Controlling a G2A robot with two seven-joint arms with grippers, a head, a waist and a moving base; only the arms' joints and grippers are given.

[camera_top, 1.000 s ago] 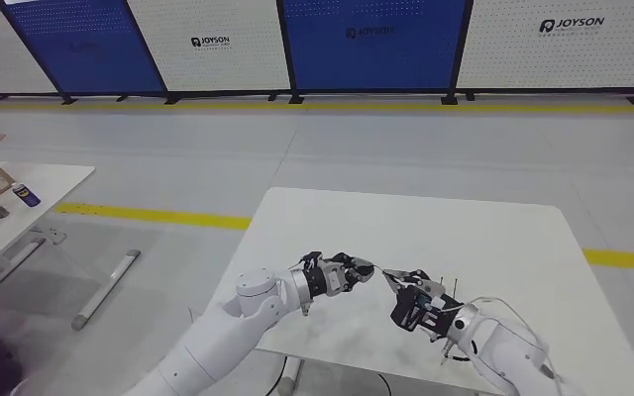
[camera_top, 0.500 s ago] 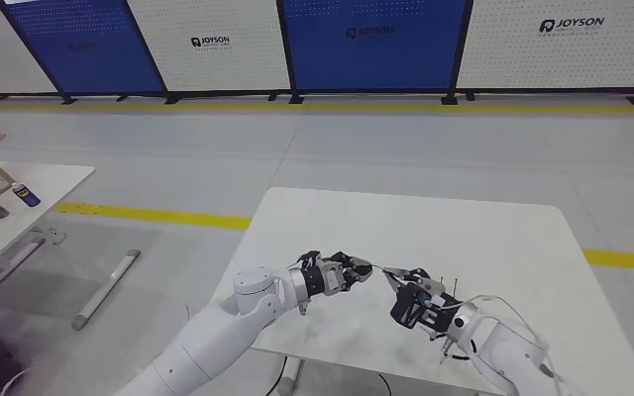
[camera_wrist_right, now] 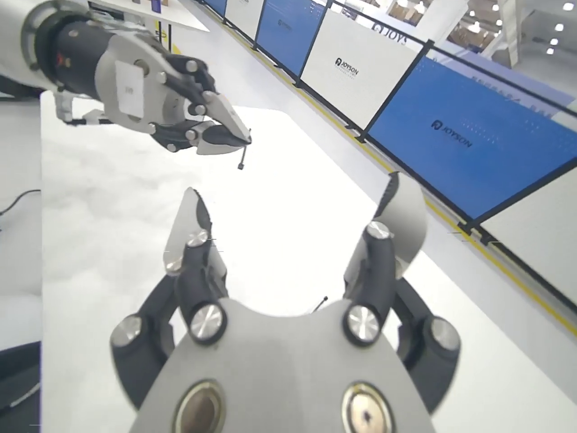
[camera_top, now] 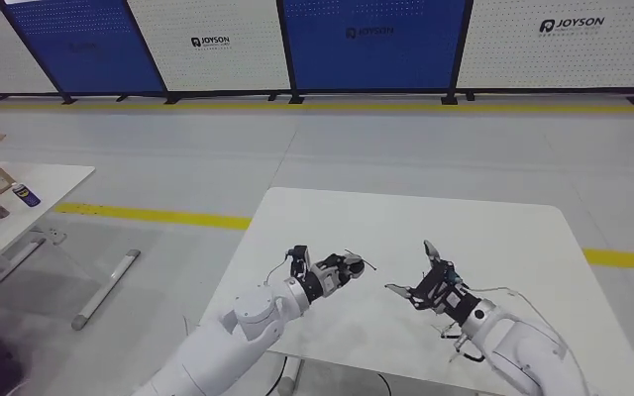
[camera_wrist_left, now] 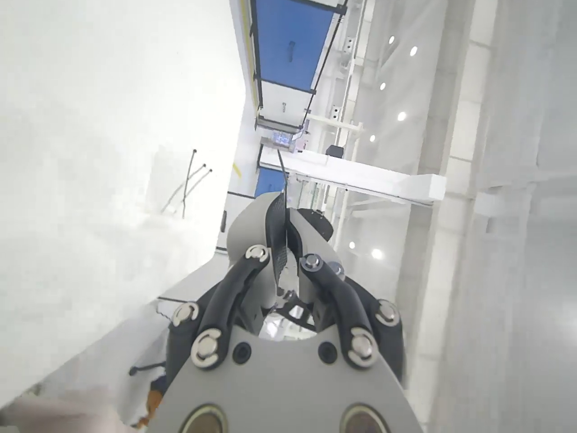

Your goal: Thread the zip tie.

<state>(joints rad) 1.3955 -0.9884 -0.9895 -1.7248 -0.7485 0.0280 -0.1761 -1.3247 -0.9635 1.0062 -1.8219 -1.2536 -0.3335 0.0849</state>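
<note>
My left gripper (camera_wrist_right: 243,138) clamped on zip tie (camera_wrist_right: 243,158), tie end poking toward my right gripper (camera_wrist_right: 295,186). Right wide open, apart, facing it over desk (camera_top: 495,228).

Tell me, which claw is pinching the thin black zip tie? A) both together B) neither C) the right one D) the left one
D: the left gripper is shut on the zip tie, while the right gripper stands wide open, holding nothing.
</note>
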